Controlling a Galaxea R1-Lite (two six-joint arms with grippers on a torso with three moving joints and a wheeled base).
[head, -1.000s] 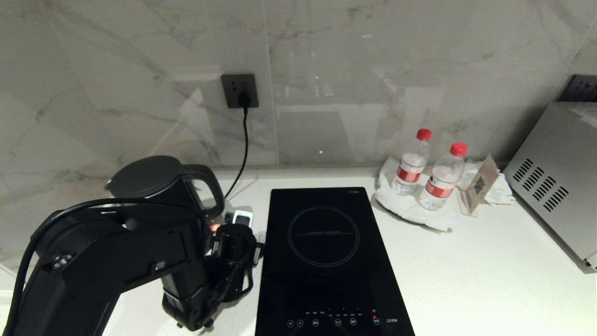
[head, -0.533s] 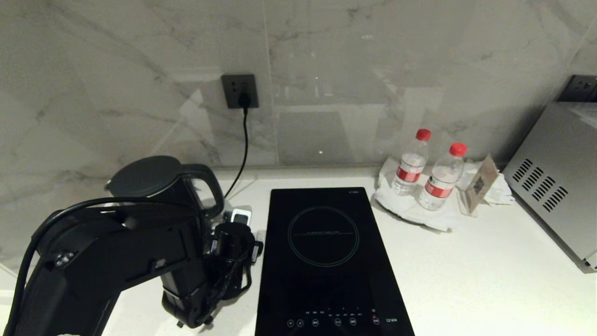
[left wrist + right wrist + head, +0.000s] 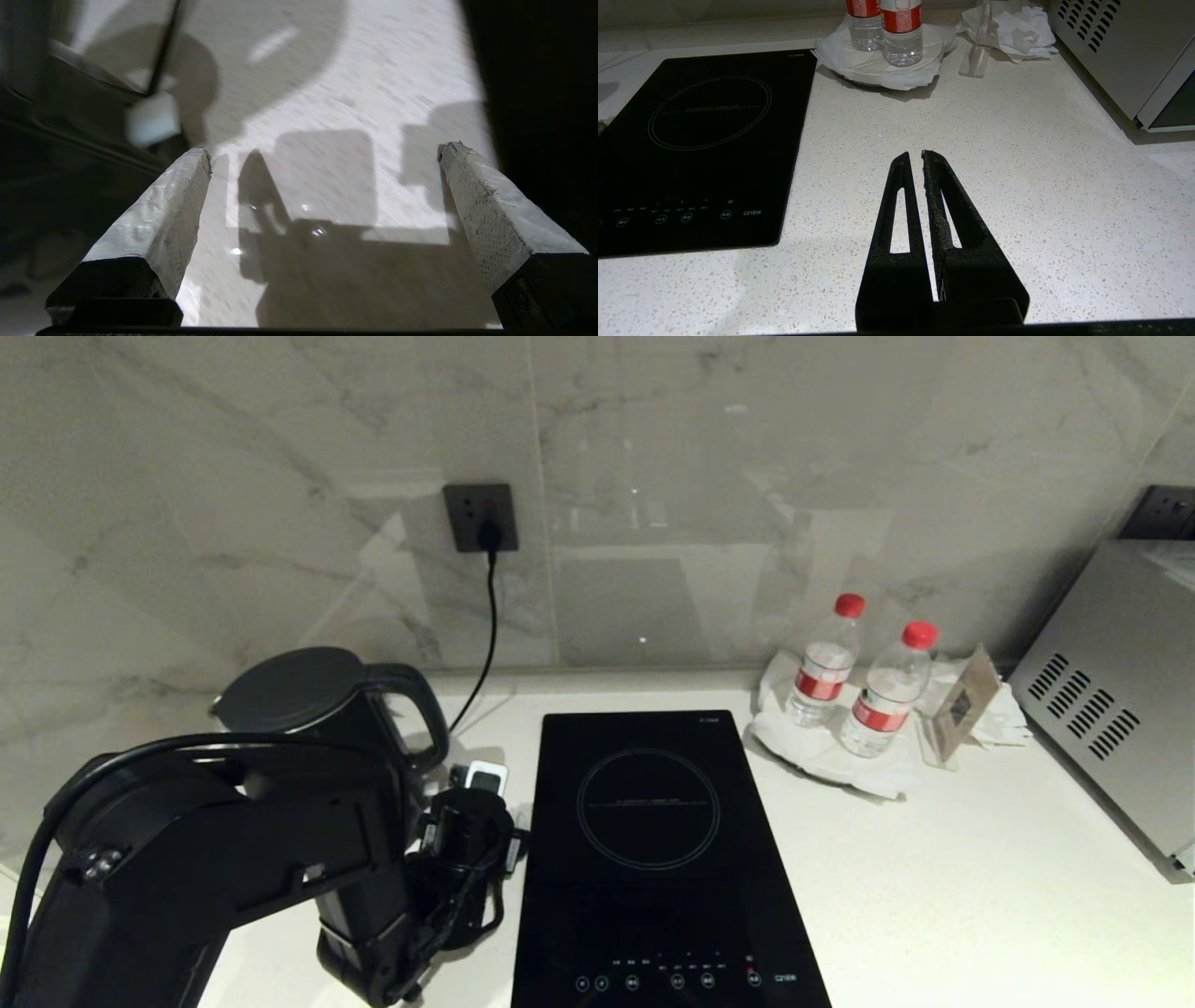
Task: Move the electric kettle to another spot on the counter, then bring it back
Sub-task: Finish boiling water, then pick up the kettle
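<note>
The black electric kettle (image 3: 291, 691) stands at the back left of the white speckled counter (image 3: 934, 868), its loop handle (image 3: 425, 714) turned toward the hob. My left arm (image 3: 233, 840) reaches across in front of it and hides its lower body. My left gripper (image 3: 324, 150) is open wide and hangs low over bare counter, with nothing between its pale fingers (image 3: 163, 219); it is between the kettle and the hob. My right gripper (image 3: 914, 153) is shut and empty, parked over the counter right of the hob.
The black glass hob (image 3: 644, 840) lies in the middle. A black cord (image 3: 485, 635) runs from the wall socket (image 3: 480, 517) down behind the kettle, beside a small white object (image 3: 486, 773). Two water bottles (image 3: 822, 663) stand on paper at the back right, with a metal appliance (image 3: 1111, 709) at the far right.
My left arm has drifted slightly toward the near left of the head view, with its gripper still open. The kettle and the right arm have not moved.
</note>
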